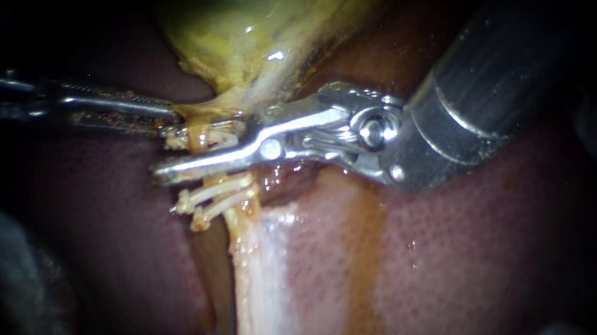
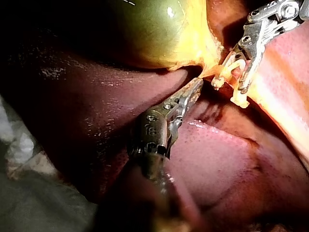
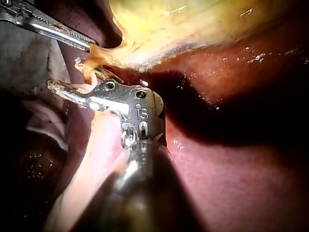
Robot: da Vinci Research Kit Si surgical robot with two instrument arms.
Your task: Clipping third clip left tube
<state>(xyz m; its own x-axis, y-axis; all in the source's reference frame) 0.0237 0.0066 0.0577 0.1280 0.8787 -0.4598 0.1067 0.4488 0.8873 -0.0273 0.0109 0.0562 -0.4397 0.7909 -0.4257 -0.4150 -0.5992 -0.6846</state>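
Observation:
A pale tube (image 1: pixel 248 272) runs down from the yellow-green gallbladder (image 1: pixel 236 27) over the liver. Two whitish clips (image 1: pixel 213 198) sit across it, one close under the other. Just above them my right instrument (image 1: pixel 165 153) straddles the tube, its jaws standing apart with a third clip (image 1: pixel 205 133) held between them. This clip (image 2: pixel 231 67) also shows as a cream loop in the left wrist view. My left instrument (image 1: pixel 173 117) has its jaws shut on orange tissue (image 3: pixel 94 55) at the gallbladder's neck, right above the right instrument (image 3: pixel 65 72).
Dark red liver (image 1: pixel 487 246) lies on both sides of the tube, with an orange-stained band (image 1: pixel 361 253) beside it. The right instrument's thick shaft (image 1: pixel 498 82) fills the upper right. Pale cloth (image 2: pixel 29 203) lies beyond the liver's edge in the left wrist view.

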